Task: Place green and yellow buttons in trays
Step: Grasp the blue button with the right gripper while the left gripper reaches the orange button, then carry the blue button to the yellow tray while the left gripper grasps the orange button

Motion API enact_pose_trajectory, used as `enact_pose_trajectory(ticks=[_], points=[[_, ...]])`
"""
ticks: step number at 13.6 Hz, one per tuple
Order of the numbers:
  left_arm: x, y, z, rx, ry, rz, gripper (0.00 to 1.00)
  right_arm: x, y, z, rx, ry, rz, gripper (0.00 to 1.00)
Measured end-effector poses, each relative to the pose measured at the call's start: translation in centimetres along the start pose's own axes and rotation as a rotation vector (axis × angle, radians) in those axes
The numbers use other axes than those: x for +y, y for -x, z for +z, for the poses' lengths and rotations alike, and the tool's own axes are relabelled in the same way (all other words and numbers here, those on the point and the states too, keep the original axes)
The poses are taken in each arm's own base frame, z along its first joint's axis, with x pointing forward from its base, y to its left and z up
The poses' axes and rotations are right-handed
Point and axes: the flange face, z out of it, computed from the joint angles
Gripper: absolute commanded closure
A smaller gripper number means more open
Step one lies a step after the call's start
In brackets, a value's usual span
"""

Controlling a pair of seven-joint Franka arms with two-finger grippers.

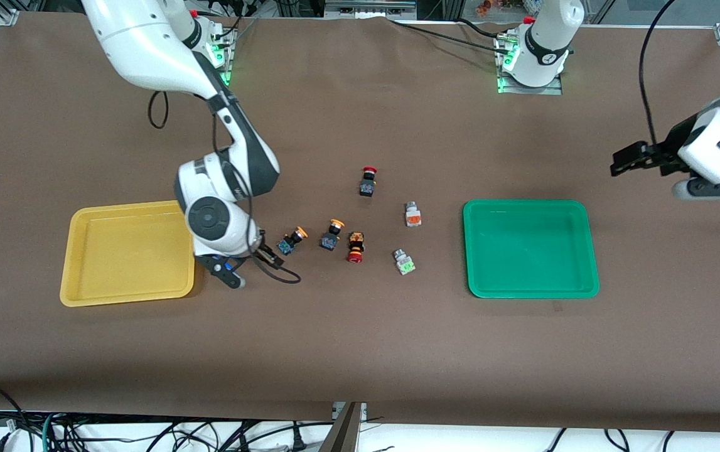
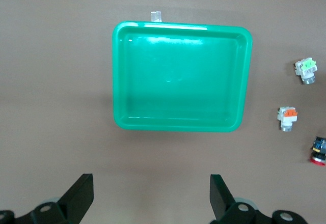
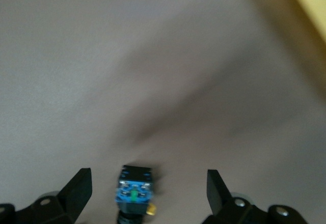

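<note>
counter (image 1: 360, 351): plain brown
yellow tray (image 1: 77, 276): yellow all over
green tray (image 1: 529, 248): green all over
button by yellow tray (image 1: 291, 241): yellow-orange cap, blue-black body
second button (image 1: 333, 234): yellow-orange cap, blue-black body
green switch (image 1: 404, 262): white-silver, green face
orange switch (image 1: 413, 215): white-silver, orange face
red switch (image 1: 368, 181): red cap, black body
striped switch (image 1: 355, 246): red cap, orange-and-black body
left hand (image 1: 633, 161): black
right hand (image 1: 253, 258): black
arms (image 1: 146, 44): white with black joints

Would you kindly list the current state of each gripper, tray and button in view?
right gripper: open, low beside yellow-capped button
left gripper: open, moving
yellow tray: empty
green tray: empty
second yellow-capped button: on table
green-faced button: on table
orange-faced button: on table
</note>
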Motion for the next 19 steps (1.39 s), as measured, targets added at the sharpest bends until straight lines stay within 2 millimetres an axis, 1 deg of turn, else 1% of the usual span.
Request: enact_pose_trajectory(ticks=[1, 3, 5, 6, 7, 8, 9, 10, 12, 13, 14, 15, 16, 17, 18, 19], points=[[1.5, -1.0, 1.8, -0.011, 0.015, -0.021, 0.0, -0.5, 0.8, 1.2, 0.002, -0.001, 0.019, 0.0], [5.5, -2.6, 5.3, -0.031, 0.022, -0.047, 0.0, -1.1, 2.3, 2.9, -0.002, 0.014, 0.035, 0.0], [9.4, -3.1, 7.9, -0.041, 0.02, -0.076, 0.0, -1.5, 3.5, 4.0, -0.002, 0.019, 0.048, 0.0], [11.2, -3.2, 8.8, -0.039, 0.025, -0.097, 0.0, -1.6, 4.1, 4.4, 0.0, 0.016, 0.053, 0.1], [13.5, -3.3, 10.0, -0.029, 0.035, -0.122, 0.0, -1.6, 4.7, 4.8, 0.001, 0.015, 0.055, 0.43], [16.2, -3.5, 11.6, -0.015, 0.051, -0.153, 0.0, -1.6, 5.3, 5.3, 0.001, 0.018, 0.058, 0.76], [19.0, -3.6, 13.9, -0.002, 0.068, -0.192, 0.0, -1.6, 5.7, 5.6, 0.0, 0.022, 0.057, 0.92], [21.6, -3.8, 16.7, 0.005, 0.083, -0.229, 0.0, -1.5, 5.8, 5.7, 0.0, 0.024, 0.055, 1.0], [25.8, -3.9, 23.3, -0.003, 0.095, -0.295, 0.0, -1.6, 5.5, 5.3, 0.005, 0.012, 0.039, 1.0], [27.4, -3.7, 26.6, -0.016, 0.093, -0.325, 0.0, -1.5, 5.1, 5.1, 0.009, 0.01, 0.015, 1.0], [28.5, -3.4, 29.3, -0.027, 0.09, -0.344, 0.0, -1.3, 4.2, 4.8, 0.013, 0.009, -0.011, 1.0], [29.5, -3.1, 31.7, -0.034, 0.088, -0.356, 0.0, -0.7, 2.7, 4.0, 0.015, 0.008, -0.044, 1.0], [30.2, -2.8, 33.5, -0.037, 0.088, -0.363, 0.0, 0.2, 0.6, 2.8, 0.009, 0.018, -0.086, 1.0], [30.6, -2.6, 34.7, -0.038, 0.09, -0.366, 0.0, 1.7, -2.0, 1.3, -0.007, 0.036, -0.138, 1.0], [31.0, -2.5, 35.4, -0.038, 0.09, -0.364, 0.0, 3.8, -5.0, -0.3, -0.029, 0.054, -0.202, 1.0], [31.2, -2.3, 35.7, -0.041, 0.088, -0.36, 0.0, 6.3, -8.1, -1.7, -0.057, 0.071, -0.271, 1.0]])
